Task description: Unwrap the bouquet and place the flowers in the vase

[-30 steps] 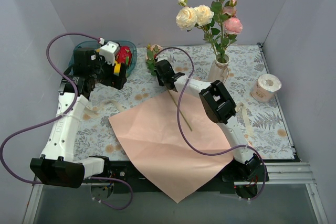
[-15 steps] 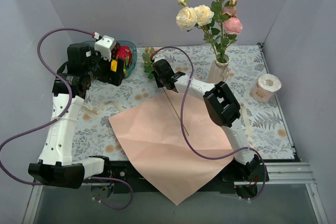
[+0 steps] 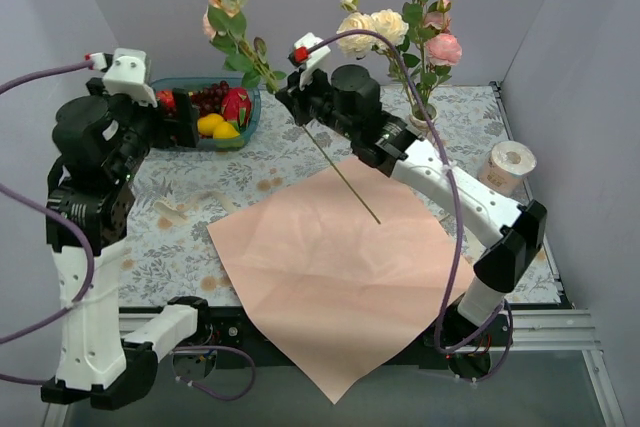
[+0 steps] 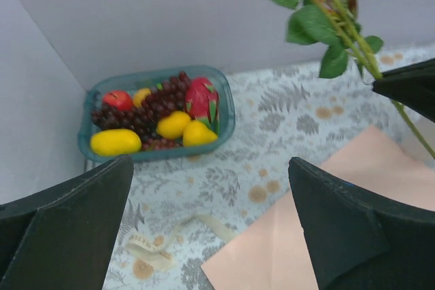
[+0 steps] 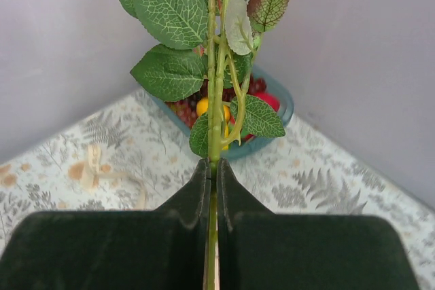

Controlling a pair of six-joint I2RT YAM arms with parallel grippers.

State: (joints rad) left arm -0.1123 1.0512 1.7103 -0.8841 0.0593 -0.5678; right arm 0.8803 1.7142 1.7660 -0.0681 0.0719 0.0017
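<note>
Right gripper (image 5: 211,168) is pinched shut on the thin green stem of a peach-pink rose (image 3: 340,175), bloom up, tail slanting over the salmon paper sheet (image 3: 320,277). Left gripper (image 4: 211,164) gapes wide, empty. Stem looks light, wiry, likely to swivel; best held below the leaves. Off-white ceramic vase (image 3: 424,115) stands back right. No legible writing.

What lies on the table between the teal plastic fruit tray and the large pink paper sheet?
A loose cream ribbon lying on the floral tablecloth, nothing else; the left wrist view shows it best.
</note>
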